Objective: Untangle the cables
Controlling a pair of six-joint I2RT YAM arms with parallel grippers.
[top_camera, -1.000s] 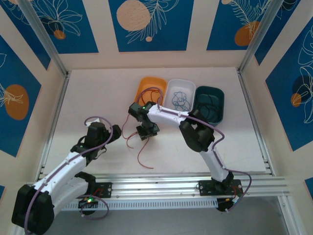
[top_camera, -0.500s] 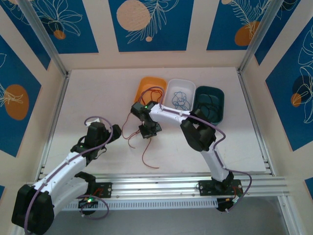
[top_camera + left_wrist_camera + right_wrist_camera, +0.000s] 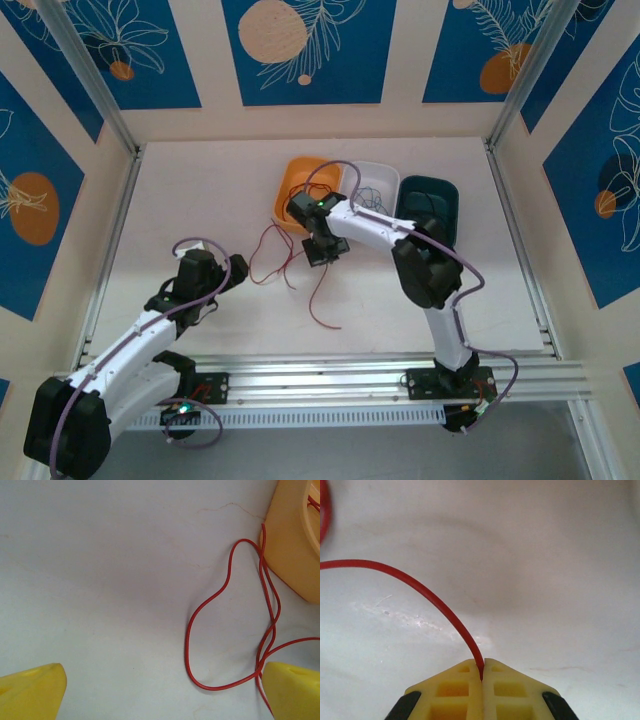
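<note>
I read the right gripper [image 3: 482,669] clamped on the red cable [image 3: 431,600], left gripper [image 3: 165,682] spread wide, empty. Strands cross beside the orange bin [image 3: 292,540], maybe twisted; pulling could cinch them.

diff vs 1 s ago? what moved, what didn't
The right tool, shut on the red cable, moved away from the arm bases and rightward, toward the orange bin, pulling the cable's loose tail with it. That grasp is new; no release. The left tool stayed put and open; the orange bin did not shift.
</note>
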